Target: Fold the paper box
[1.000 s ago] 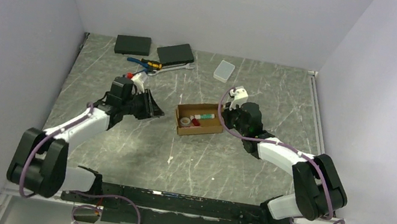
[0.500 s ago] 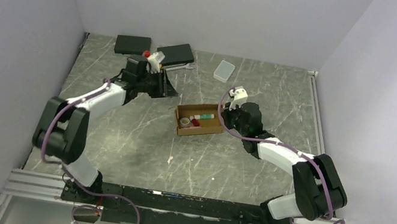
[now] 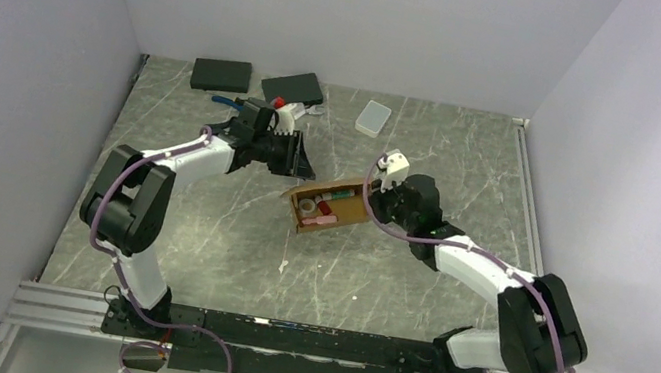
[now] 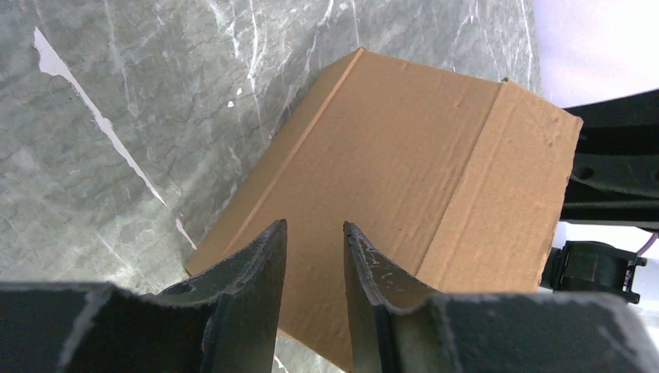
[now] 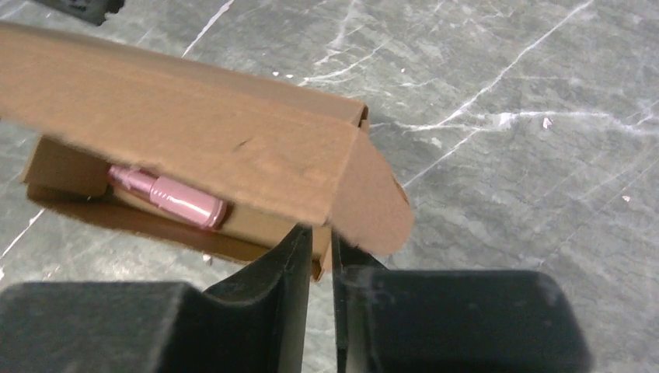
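Box (image 3: 328, 204) sits tilted at the middle of the table (image 3: 195, 245), long axis running between the arms. Right gripper (image 5: 320, 256) is at its right end, jaws nearly together (pinching the wall? cannot tell). Left gripper (image 4: 315, 256), parted and empty, faces its left side.

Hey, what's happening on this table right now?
Two robot arms are working on the paper box. The right hand has its fingers close on either side of the box's end wall, under a raised flap; a firm pinch can't be confirmed. The left hand is open, aimed at the brown lid panel, holding nothing. A pink tube lies inside; the box isn't closed.
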`<action>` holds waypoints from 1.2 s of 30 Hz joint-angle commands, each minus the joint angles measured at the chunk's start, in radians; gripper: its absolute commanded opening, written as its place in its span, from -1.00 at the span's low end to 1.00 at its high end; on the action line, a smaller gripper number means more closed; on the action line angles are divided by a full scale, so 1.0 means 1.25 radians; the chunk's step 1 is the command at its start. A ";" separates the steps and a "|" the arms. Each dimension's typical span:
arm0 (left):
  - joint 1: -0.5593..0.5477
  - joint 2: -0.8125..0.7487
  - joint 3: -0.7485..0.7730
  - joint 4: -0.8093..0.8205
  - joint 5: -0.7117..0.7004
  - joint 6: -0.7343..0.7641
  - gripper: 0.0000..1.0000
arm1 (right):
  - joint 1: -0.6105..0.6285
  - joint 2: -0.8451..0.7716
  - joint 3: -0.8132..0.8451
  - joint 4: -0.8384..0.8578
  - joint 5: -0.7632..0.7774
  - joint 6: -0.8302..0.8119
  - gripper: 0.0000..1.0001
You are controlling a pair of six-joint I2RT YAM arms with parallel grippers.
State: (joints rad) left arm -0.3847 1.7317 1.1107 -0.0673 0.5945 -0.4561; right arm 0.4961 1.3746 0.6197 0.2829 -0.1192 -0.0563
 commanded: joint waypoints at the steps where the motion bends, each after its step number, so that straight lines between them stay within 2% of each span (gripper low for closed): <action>1: -0.004 0.004 0.008 0.008 0.025 0.025 -0.25 | 0.004 -0.072 -0.016 -0.066 -0.044 -0.053 -0.58; 4: -0.011 0.005 0.005 0.005 0.026 0.030 -0.25 | -0.001 -0.113 -0.016 -0.112 -0.063 -0.066 -0.50; 10: -0.027 0.001 0.005 -0.018 0.023 0.049 -0.26 | -0.024 -0.156 0.016 -0.232 -0.105 -0.100 -0.49; 15: -0.041 -0.003 0.008 -0.044 0.016 0.074 -0.26 | -0.046 -0.199 0.057 -0.420 -0.183 -0.243 -0.52; 18: -0.051 0.005 0.009 -0.054 0.011 0.082 -0.26 | -0.079 -0.221 0.084 -0.513 -0.293 -0.325 -0.56; 25: -0.070 0.012 0.002 -0.073 -0.011 0.098 -0.26 | -0.153 -0.248 0.142 -0.698 -0.457 -0.490 -0.57; 31: -0.091 0.036 0.005 -0.106 -0.034 0.114 -0.28 | -0.188 -0.266 0.159 -0.677 -0.504 -0.466 -0.53; 36: -0.096 0.069 -0.004 -0.109 -0.050 0.111 -0.29 | -0.176 -0.183 0.196 -0.593 -0.504 -0.329 -0.53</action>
State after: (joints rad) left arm -0.4969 1.7874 1.1103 -0.1780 0.5602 -0.3408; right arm 0.2634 1.0744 0.7856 -0.5438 -0.6975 -0.5732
